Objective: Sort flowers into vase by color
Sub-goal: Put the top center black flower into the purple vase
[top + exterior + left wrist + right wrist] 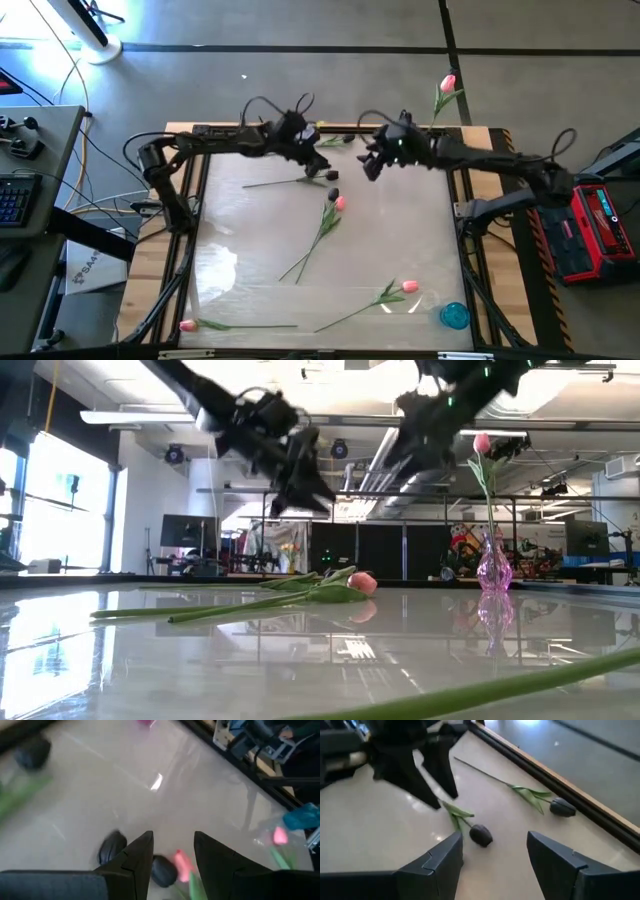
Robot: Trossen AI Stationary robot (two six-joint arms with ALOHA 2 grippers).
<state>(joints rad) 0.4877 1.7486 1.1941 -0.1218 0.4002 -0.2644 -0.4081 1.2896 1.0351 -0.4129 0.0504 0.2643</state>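
Both grippers hang open above the far half of the table, touching nothing. My left gripper (pixel 318 163) (pixel 172 840) hovers over a dark tulip head (pixel 162 870) and a pink tulip head (pixel 182 865) that lie side by side; another dark head (pixel 112 847) lies close by. My right gripper (pixel 369 167) (pixel 495 837) faces the left one, above a dark tulip (pixel 480 835); a second dark tulip (pixel 562 807) lies along the far edge. Two more pink tulips (pixel 410 286) (pixel 187 325) lie near the near edge. One pink tulip (pixel 482 443) stands in a pink glass vase (pixel 493 570).
The glossy white tabletop (pixel 250 260) sits in a wooden frame (pixel 140 270). A blue object (pixel 455 316) rests at the near right corner. The vase stands at the far right corner. Long green stems (pixel 320 240) cross the table's middle. Free surface lies left of centre.
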